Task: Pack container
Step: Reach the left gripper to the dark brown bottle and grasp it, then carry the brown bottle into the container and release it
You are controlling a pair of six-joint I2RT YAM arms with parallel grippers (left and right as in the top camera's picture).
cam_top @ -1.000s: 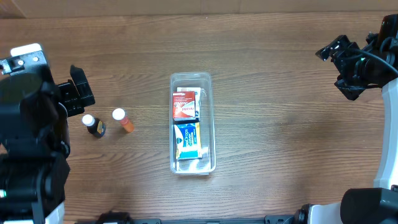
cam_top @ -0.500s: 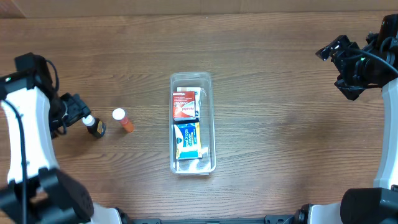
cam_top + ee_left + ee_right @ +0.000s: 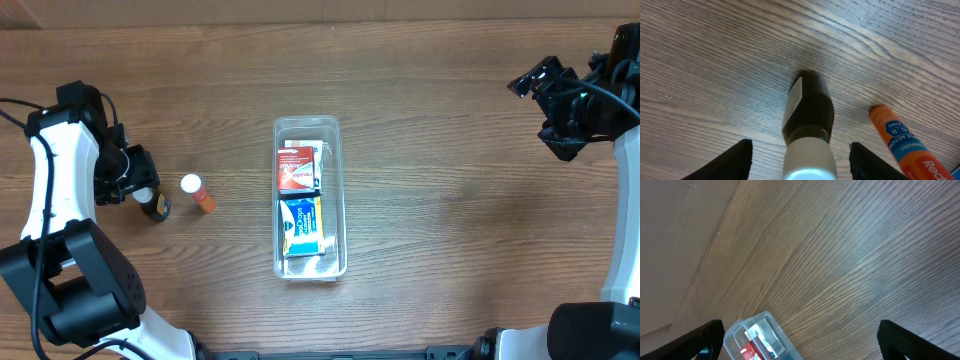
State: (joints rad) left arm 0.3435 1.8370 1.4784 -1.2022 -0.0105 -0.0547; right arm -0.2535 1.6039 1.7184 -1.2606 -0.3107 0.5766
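The container [image 3: 341, 200] is a clear, long bin at the table's middle, holding a red box [image 3: 296, 170] and a blue box [image 3: 300, 226]. At the left a dark bottle [image 3: 157, 208] with a white cap stands beside an orange tube [image 3: 201, 196]. My left gripper [image 3: 140, 186] is low over the dark bottle [image 3: 808, 107], open, one finger [image 3: 732, 162] on each side of the cap with a gap on both sides. The orange tube [image 3: 900, 142] lies just right of it. My right gripper [image 3: 541, 113] hangs open at the far right, with the container [image 3: 756, 336] below it in its view.
The wooden table [image 3: 460, 230] is bare wood between the container and the right arm. The left arm's white links [image 3: 55, 200] curve along the left edge. A paler strip [image 3: 675, 240] borders the table in the right wrist view.
The left arm swung in and came down over the dark bottle, and its jaws narrowed around the cap. The right arm, the container and the orange tube stayed put.
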